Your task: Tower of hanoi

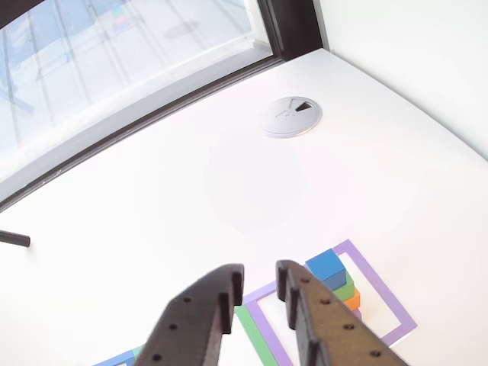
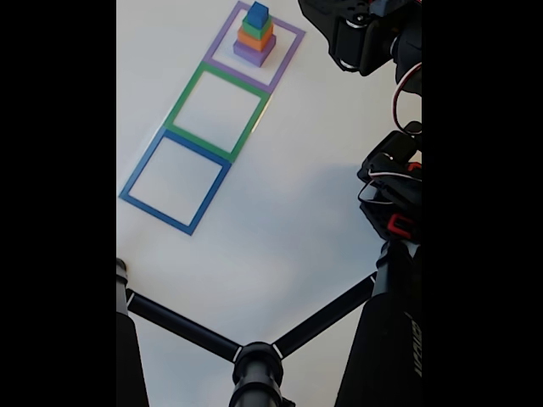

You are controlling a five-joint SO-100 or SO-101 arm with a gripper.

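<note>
Nearest the lens in the other view, the two dark fingers of the pincer (image 1: 259, 286) are seen rising from the lower edge, their tips held slightly apart with nothing between them, above the white bench (image 1: 191, 191). Just beyond the right fingertip, the tower of hanoi (image 1: 335, 284) is found inside the purple square outline (image 1: 381, 293): a blue cube (image 1: 326, 268) on top, a green block (image 1: 347, 290) beneath it, an orange block (image 1: 353, 300) under that, and a sliver of the purple block (image 1: 357, 313) at the base. The pincer is not touching the stack.

In the fixed view, black tripod legs (image 2: 254, 356) are seen closest, at the bottom. Farther up, three outlines lie in a row on the bench: the blue square outline (image 2: 140, 174), the green square outline (image 2: 187, 89) and the purple one at the top, each touching the next. The stack is seen upright within the purple outline, the purple block (image 2: 253, 55) widest and lowest. The arm's dark body (image 2: 373, 34) is placed at the upper right, beside the stack.

A round grey cable grommet (image 1: 290, 116) is set in the bench farther away, near a window (image 1: 114, 53).
</note>
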